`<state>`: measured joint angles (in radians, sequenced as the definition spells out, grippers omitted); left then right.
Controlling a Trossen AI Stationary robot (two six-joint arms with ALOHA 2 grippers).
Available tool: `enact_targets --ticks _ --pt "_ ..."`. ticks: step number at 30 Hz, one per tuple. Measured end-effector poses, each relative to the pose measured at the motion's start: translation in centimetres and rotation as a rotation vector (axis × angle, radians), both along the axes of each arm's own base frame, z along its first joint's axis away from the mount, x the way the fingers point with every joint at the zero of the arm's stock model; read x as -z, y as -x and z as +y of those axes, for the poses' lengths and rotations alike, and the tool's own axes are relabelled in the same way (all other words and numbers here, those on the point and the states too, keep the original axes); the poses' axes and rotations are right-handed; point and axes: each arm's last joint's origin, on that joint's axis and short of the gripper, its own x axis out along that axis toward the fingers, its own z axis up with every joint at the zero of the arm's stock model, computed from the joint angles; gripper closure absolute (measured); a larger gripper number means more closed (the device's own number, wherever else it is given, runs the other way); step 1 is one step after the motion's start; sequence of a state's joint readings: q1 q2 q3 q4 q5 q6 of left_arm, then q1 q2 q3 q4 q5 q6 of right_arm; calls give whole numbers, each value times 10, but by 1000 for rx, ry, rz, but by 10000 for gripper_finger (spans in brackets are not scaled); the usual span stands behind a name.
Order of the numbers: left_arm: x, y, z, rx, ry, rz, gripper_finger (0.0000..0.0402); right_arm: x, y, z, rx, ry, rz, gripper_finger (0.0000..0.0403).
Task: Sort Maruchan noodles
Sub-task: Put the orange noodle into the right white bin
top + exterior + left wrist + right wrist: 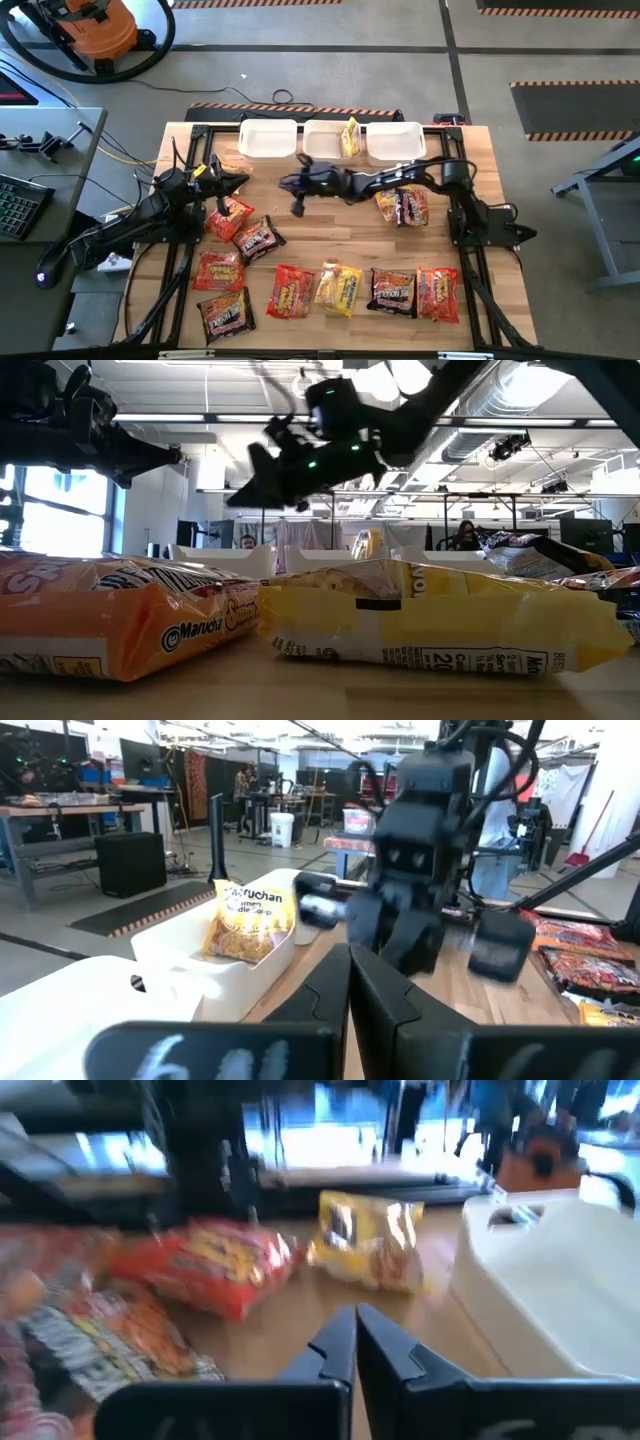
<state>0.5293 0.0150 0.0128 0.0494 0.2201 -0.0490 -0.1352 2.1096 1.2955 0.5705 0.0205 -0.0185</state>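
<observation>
Maruchan noodles, flat crinkly plastic packets in red, yellow and dark brown, lie scattered over the lower half of the wooden bench (470, 140) in the high view, among them a yellow packet (339, 287) at lower centre. One more yellow packet (350, 137) stands in the middle one of three white rectangular plastic bins (325, 142) along the upper edge. The right gripper (297, 206) hangs mid-frame below the bins, jaws closed and empty. The left gripper (241, 180) sits at centre left, jaws closed and empty.
</observation>
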Motion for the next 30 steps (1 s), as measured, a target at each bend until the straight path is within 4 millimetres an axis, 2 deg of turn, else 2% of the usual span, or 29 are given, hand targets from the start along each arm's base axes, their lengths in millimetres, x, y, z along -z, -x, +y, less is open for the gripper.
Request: enact_targets --ticks 6,12,16,23,30 --pt "0 0 0 1 -1 0 399 -6 43 12 -37 -33 -139 403" --pt "0 0 0 1 0 0 399 -5 77 16 -27 -31 -158 403" --pt "-3 0 0 -5 -35 -17 399 -5 87 21 -40 -26 -190 403" --pt "-7 1 0 -13 -47 -64 399 16 103 27 -43 -60 -124 403" --pt "-30 5 -3 7 -51 -308 399 26 117 30 -43 -76 -146 403"
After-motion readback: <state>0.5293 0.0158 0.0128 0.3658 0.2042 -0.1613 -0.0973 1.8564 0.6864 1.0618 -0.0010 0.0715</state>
